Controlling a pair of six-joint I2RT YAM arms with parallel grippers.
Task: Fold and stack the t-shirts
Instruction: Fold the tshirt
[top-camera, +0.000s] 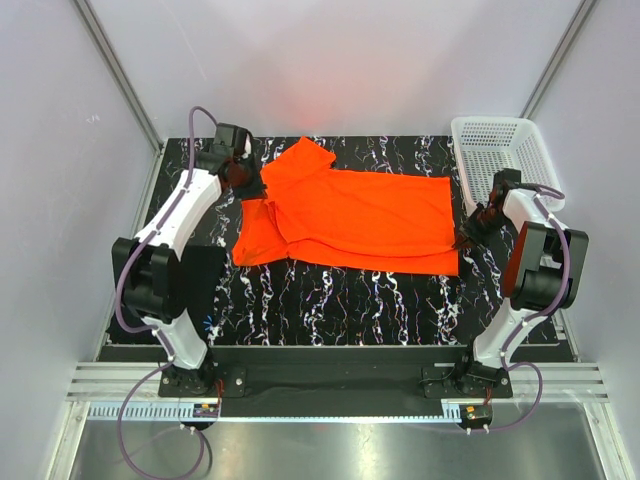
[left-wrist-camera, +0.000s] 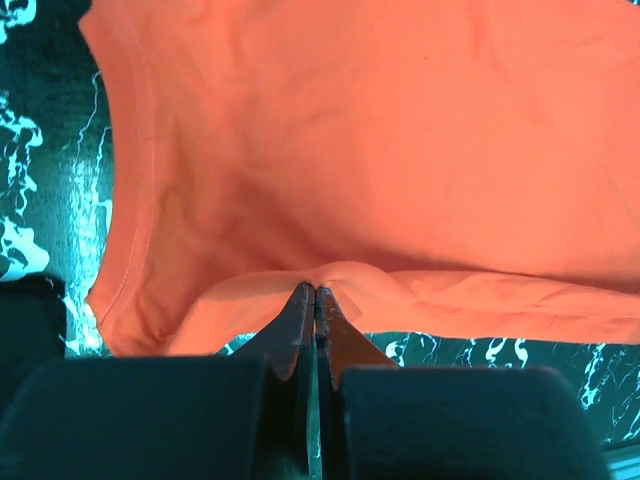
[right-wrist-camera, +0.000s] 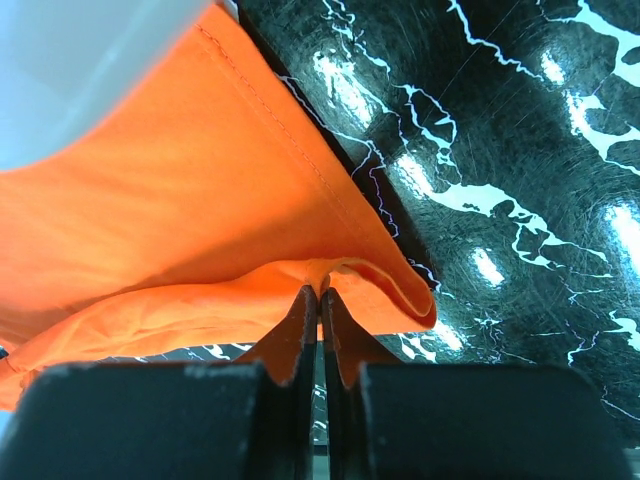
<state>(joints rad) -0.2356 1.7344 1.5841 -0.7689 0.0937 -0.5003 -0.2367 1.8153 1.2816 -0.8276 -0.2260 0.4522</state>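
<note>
Top external view: just past the 2 arm bases lies the black white-veined mat (top-camera: 340, 300). On its near left part, beside the left arm, a plain black folded t-shirt (top-camera: 212, 285) shows as a flat rectangle. Farther back the orange-red t-shirt (top-camera: 360, 215) lies spread across the mat, collar end to the left and hem to the right, with its left side rumpled and doubled over. The right claw (top-camera: 468, 232) sits at the near right hem corner; the right wrist view shows its tips pressed together, pinching a raised fold of orange cloth. The left claw (top-camera: 243, 178) is at the shirt's far left edge, and the left wrist view shows it likewise pinching a pucker of the orange cloth. A white mesh basket (top-camera: 490, 150) stands at the far right corner, just beside the hem
</note>
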